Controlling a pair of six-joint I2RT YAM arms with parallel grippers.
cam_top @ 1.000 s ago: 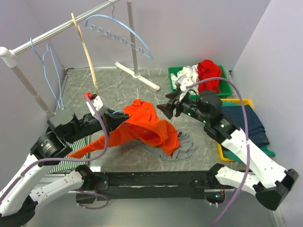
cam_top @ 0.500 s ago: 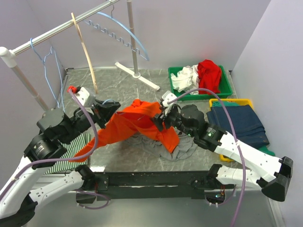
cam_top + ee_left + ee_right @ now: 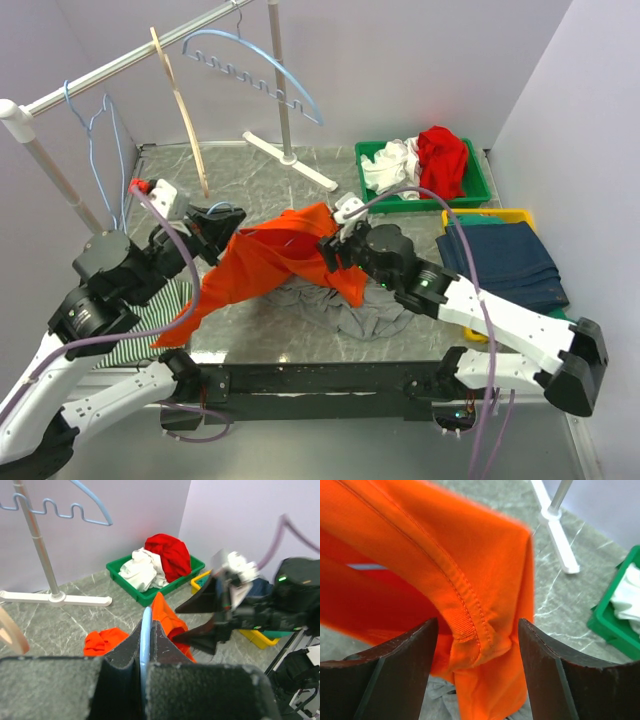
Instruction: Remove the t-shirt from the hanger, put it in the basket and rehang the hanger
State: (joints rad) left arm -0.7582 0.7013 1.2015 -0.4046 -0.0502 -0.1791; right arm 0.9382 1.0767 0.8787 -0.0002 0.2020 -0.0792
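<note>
An orange t-shirt hangs on a light blue hanger, held above the table. My left gripper is shut on the hanger; its bar shows pinched between the pads in the left wrist view. My right gripper is open, its two fingers on either side of the shirt's seamed edge. In the right wrist view the orange cloth fills the gap between the jaws without being pinched.
A grey garment lies on the table under the shirt. A green bin with white and red clothes stands at the back right, a yellow tray with dark blue cloth at right. A clothes rail stand with spare hangers is behind. A striped cloth lies at left.
My left gripper lifted the hanger and shirt up and to the left. My right gripper moved left and down onto the shirt's right edge, still open.
</note>
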